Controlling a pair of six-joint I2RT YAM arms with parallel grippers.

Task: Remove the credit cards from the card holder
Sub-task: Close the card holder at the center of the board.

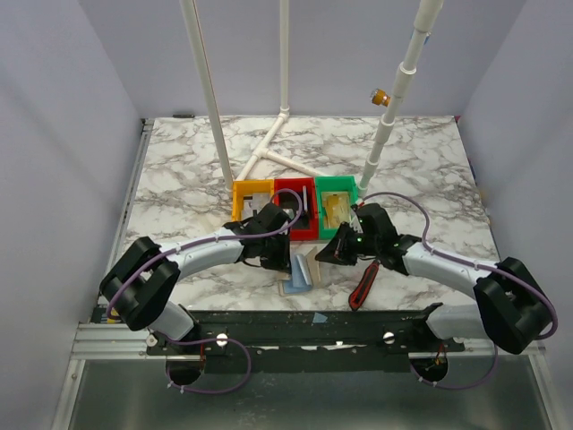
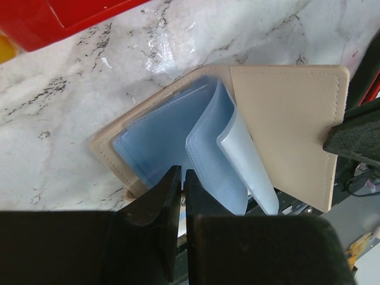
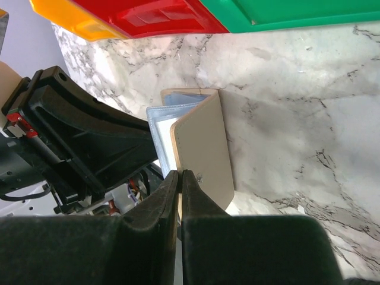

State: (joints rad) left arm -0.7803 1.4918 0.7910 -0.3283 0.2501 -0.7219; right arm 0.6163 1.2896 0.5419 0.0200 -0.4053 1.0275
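The card holder stands open on the marble between my two grippers. Its tan cover is raised on the right, and its blue-grey pockets fan out on the left. My left gripper is shut on the near edge of the blue-grey pocket side. My right gripper is shut on the edge of the tan cover. No credit cards show in the pockets. A yellowish-gold flat thing that looks like a card lies in the green bin.
Yellow, red and green bins stand in a row just behind the holder. A red-and-black tool lies to the holder's right, near the front edge. White pipes rise at the back.
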